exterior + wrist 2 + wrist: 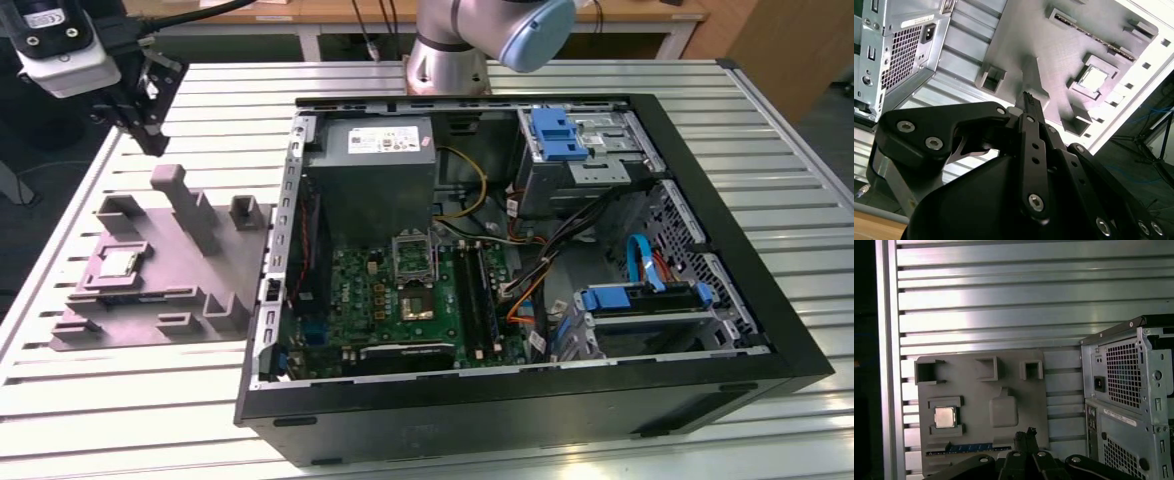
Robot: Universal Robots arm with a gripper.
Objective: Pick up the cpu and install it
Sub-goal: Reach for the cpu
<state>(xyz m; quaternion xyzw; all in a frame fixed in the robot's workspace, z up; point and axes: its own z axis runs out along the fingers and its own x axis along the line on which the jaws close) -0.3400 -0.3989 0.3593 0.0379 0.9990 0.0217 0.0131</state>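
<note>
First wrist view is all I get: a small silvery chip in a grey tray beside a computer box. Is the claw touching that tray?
Observer: No; in the exterior view the gripper hangs in the air above the tray, apart from the cpu.
Operator: Is the computer open?
Observer: Yes, the case has its side off, with a green motherboard inside.
Operator: Is the tray flat?
Observer: No, a tall post stands up from it.

The pincer point(1030, 432) runs off the first wrist view's edge; in the second wrist view it hides part of the grey tray point(1069, 45).
</note>
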